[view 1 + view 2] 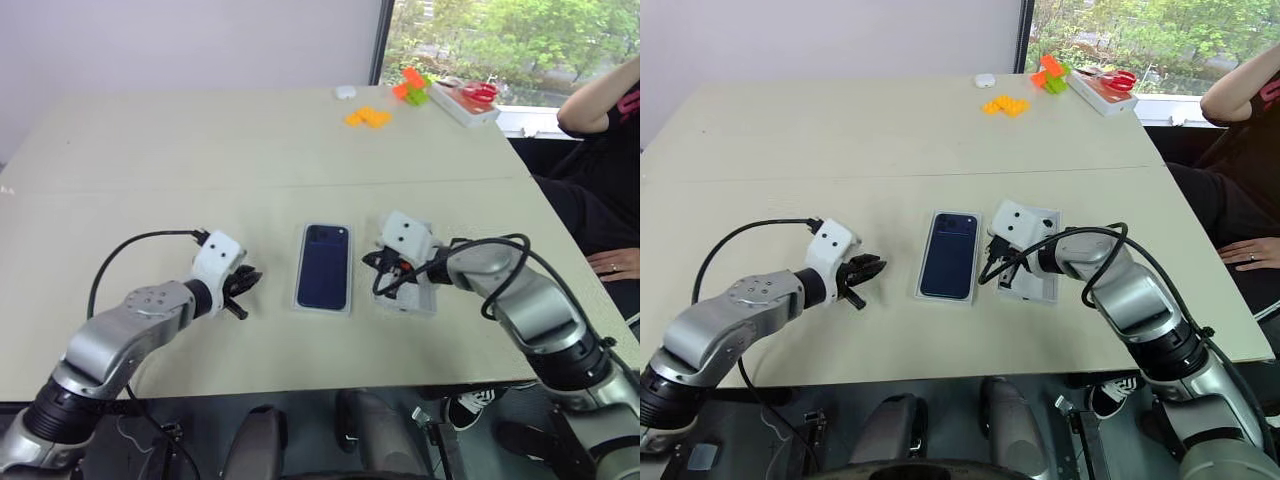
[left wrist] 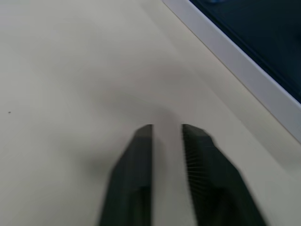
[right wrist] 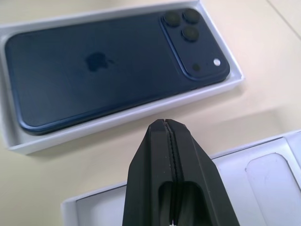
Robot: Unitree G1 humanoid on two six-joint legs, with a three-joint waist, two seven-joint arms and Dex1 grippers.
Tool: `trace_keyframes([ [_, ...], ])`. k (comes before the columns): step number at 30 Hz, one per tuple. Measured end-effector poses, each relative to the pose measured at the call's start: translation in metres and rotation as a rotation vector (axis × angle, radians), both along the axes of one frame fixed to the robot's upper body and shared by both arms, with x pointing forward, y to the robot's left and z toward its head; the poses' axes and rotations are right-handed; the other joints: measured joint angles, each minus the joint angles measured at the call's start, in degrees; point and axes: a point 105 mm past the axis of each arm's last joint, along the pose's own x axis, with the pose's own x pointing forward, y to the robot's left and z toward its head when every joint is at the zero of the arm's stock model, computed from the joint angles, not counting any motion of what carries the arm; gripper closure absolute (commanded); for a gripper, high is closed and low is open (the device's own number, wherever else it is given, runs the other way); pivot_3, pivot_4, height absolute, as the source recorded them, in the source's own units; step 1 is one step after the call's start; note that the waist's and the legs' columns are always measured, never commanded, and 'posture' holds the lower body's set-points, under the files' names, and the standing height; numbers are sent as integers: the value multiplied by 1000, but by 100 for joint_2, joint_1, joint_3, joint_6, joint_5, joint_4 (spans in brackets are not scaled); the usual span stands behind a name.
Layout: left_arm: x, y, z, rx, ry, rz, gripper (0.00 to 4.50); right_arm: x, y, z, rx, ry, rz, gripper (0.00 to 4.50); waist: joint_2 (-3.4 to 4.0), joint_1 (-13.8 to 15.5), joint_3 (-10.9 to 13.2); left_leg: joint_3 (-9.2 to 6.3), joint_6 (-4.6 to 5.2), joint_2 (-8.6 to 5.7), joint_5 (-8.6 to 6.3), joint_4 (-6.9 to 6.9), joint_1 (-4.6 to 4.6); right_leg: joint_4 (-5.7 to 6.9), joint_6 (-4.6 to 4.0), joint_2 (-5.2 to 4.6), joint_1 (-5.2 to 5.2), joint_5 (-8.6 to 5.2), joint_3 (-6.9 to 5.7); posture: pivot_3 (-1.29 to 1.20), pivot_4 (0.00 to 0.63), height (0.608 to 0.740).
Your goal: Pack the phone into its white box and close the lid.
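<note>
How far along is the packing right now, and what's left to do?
Done: the phone lies camera side up inside the white box. In hand: nothing. The right gripper is shut and empty, above the table between the box and a white piece with an oval hollow; the left gripper is empty on the box's other side. Left: putting the lid on; the box is uncovered.

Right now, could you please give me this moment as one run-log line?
phone: lying in white box | lid: not on | left gripper: nearly shut, empty, over table | right gripper: shut, empty, beside white box
</note>
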Motion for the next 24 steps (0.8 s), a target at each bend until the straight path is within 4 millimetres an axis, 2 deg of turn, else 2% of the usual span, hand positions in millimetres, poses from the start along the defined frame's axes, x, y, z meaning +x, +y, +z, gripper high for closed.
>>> trace_keyframes([
  [4,12,-6,-2,15,25,5,4089,11,3,-8,-60,-12,-32,4500,0,-1,0,-1,1,-1,0,0,-1,0,6,0,0,4,0,0,150,730],
  [11,14,-21,-5,46,30,-49,4089,23,4,-20,-79,14,-82,4500,0,28,-1,-1,13,-2,-7,4,1,0,13,-4,5,12,0,0,150,730],
  [17,-3,-46,-8,41,53,-201,4089,15,16,-25,-77,44,-9,4500,0,10,-1,0,14,-2,-8,4,1,-1,15,-5,6,12,2,0,150,730],
  [24,-16,-51,-10,37,85,-247,4089,6,19,-27,-81,53,34,4500,0,-8,-1,-2,14,1,-8,4,6,4,18,-1,6,10,1,0,150,730],
])
